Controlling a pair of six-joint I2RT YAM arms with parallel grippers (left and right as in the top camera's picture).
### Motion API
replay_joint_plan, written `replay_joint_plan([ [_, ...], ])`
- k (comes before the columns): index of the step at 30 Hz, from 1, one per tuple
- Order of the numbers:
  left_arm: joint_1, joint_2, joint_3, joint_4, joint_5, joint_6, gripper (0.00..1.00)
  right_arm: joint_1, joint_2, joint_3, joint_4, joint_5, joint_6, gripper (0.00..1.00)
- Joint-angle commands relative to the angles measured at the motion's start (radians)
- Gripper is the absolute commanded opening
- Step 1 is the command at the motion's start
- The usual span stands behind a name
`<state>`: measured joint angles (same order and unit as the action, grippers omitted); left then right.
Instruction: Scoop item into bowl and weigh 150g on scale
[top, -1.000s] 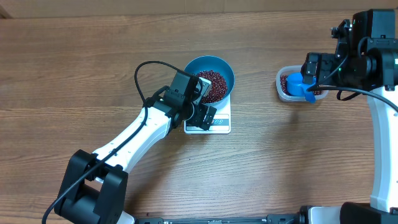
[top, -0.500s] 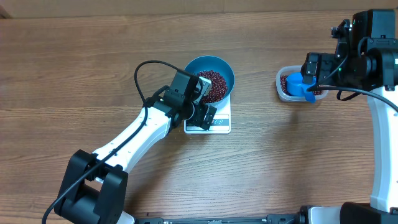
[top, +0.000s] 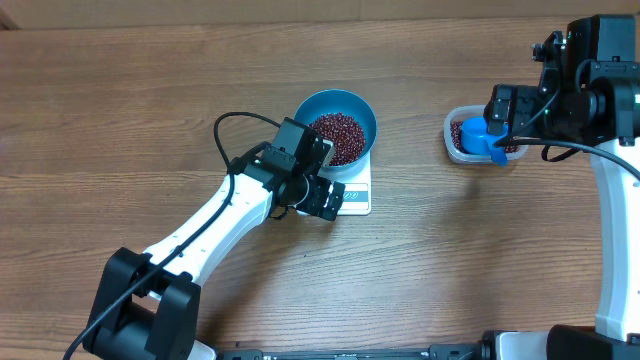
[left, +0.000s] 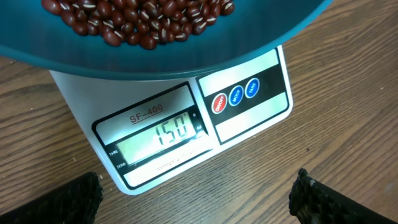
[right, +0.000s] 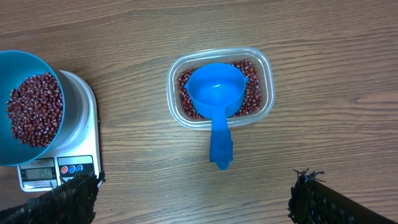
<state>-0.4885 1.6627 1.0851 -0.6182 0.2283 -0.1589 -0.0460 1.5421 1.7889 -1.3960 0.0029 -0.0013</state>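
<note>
We see a scoop (right: 214, 93) in the tub (right: 266, 68), apart from the scale (right: 84, 124). Left gripper (left: 196, 199) and right gripper (right: 198, 186) gape empty over a wooden table (right: 311, 137).

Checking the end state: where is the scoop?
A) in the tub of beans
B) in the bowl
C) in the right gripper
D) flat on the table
A: the scoop lies cup-up and empty on the beans in the tub, its handle sticking out over the rim.

Left arm (top: 225, 215) extended, right arm (top: 610, 230) raised, both jaws spread wide
</note>
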Motion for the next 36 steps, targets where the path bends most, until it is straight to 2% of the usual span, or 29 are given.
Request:
replay_joint_plan([
  [1,0.004,-0.025,-0.002,-0.003,0.023,-0.021,0.99,-0.006,-0.006,0.018,0.005,-0.008,-0.007,1.0],
  [6,0.006,-0.031,-0.002,0.011,0.016,-0.008,0.99,-0.006,-0.006,0.018,0.005,-0.008,-0.006,1.0],
  [8,0.006,-0.057,-0.002,0.038,0.008,0.103,1.0,-0.006,-0.006,0.018,0.005,-0.008,-0.007,1.0],
  [11,0.006,-0.094,-0.002,0.049,-0.055,0.2,1.0,-0.006,-0.006,0.018,0.005,-0.008,-0.007,1.0],
  [16,0.006,-0.175,-0.002,0.045,-0.188,0.305,1.0,-0.006,-0.006,0.018,0.005,-0.008,-0.007,1.0],
  [21,0.008,-0.285,-0.002,0.025,-0.259,0.389,1.0,-0.006,-0.006,0.018,0.005,-0.008,-0.007,1.0],
  [31,0.127,-0.541,-0.002,-0.171,-0.19,0.399,0.99,-0.006,-0.006,0.018,0.005,-0.008,-0.007,1.0],
  [36,0.2,-0.677,-0.002,-0.333,-0.114,0.338,1.0,-0.006,-0.006,0.018,0.005,-0.008,-0.007,1.0],
])
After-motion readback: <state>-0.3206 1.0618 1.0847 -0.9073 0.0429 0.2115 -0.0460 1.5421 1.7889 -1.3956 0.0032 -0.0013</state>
